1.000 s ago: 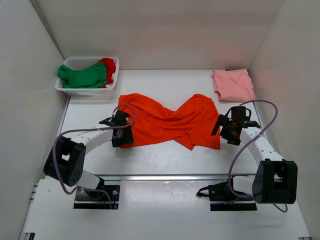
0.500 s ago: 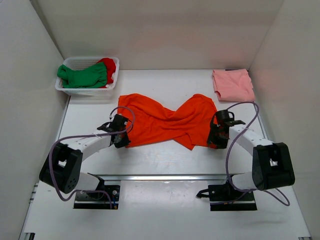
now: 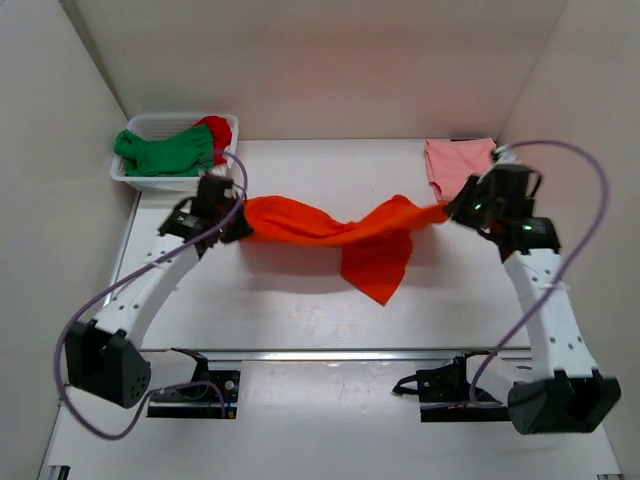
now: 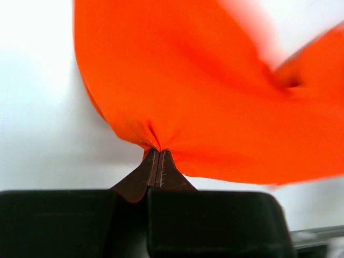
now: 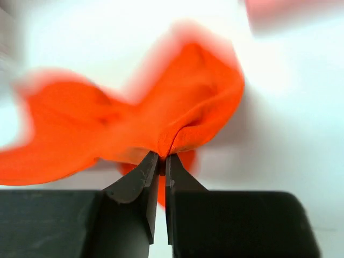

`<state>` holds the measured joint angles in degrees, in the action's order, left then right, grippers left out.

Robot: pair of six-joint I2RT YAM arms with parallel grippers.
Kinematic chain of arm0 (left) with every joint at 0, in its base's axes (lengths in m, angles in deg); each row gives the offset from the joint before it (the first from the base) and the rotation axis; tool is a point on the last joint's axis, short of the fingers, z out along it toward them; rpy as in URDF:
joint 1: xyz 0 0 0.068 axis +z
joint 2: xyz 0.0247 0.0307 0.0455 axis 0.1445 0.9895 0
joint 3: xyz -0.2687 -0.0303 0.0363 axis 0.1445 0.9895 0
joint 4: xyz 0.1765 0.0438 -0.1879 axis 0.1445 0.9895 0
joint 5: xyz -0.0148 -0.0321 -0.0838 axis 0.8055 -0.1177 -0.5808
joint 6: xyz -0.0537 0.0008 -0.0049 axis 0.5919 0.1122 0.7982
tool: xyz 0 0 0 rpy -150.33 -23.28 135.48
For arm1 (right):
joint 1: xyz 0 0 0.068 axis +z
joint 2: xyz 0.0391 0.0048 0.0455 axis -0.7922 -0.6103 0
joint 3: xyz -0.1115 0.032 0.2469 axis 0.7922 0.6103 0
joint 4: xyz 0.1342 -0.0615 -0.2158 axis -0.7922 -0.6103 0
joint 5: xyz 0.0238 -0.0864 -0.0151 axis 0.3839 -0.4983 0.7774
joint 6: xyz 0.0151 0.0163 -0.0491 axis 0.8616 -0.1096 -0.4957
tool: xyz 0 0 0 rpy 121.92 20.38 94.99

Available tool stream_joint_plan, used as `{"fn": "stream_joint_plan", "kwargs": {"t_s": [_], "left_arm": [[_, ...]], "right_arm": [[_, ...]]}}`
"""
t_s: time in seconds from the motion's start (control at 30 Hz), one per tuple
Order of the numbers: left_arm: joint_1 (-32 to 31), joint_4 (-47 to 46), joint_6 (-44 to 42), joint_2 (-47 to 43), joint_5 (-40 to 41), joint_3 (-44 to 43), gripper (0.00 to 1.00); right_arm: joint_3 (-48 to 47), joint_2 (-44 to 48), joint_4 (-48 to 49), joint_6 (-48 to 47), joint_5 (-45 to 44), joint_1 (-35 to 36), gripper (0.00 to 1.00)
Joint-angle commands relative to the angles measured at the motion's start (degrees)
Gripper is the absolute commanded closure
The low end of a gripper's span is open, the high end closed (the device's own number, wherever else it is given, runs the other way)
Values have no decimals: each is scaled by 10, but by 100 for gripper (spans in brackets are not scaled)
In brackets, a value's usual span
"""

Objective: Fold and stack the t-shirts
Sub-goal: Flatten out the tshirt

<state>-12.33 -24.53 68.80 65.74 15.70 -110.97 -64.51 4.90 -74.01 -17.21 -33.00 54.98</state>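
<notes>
Held orange t-shirt point(image 3: 330, 228) stretched above mid-desk point(image 3: 300, 320), clamped at 9 o'clock in left tool point(image 3: 238, 222) and at 3 o'clock in right tool point(image 3: 452, 208). Seemingly folded only pink t-shirt point(image 3: 462, 167), at 2 o'clock. Kept green t-shirt point(image 3: 165, 152) and red t-shirt point(image 3: 217, 132) waiting in basket point(image 3: 170, 184), at 10 o'clock.

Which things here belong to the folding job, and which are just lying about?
Belong to the job:
orange t-shirt, pinched at its ends by the left gripper and right gripper
pink t-shirt, folded at the far right
green t-shirt and red t-shirt, bundled in the basket

Just there:
white basket
table
</notes>
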Motion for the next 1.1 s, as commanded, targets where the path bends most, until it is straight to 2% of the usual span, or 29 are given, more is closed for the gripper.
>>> {"fn": "stream_joint_plan", "kwargs": {"t_s": [0.0,0.07,0.17,0.23,0.37,0.53,0.7,0.83,0.93,1.07], "left_arm": [[33,38,-34,-77,-30,-165,100],[39,53,-37,-82,-51,-234,100],[23,79,-34,-100,-66,-324,100],[22,77,-31,-131,-91,-342,100],[39,94,-34,-170,-116,-389,100],[40,130,-32,-178,-133,-470,100],[37,137,-35,-162,-122,-484,100],[47,89,-38,-150,-118,-399,100],[65,23,-37,-143,-119,-305,100],[82,-63,-43,-91,-107,-214,100]], "right_arm": [[-151,68,21,-34,76,-44,100],[-202,77,30,-26,160,-96,100],[-308,80,3,-38,195,-125,100],[-398,86,-25,-56,166,-115,100],[-509,106,-63,-74,100,-87,100],[-597,111,-69,-66,106,-102,100],[-592,92,-33,-42,179,-137,100],[-502,51,25,-15,243,-145,100],[-403,41,92,-13,231,-131,100],[-336,-35,137,-56,159,-47,100]]}}
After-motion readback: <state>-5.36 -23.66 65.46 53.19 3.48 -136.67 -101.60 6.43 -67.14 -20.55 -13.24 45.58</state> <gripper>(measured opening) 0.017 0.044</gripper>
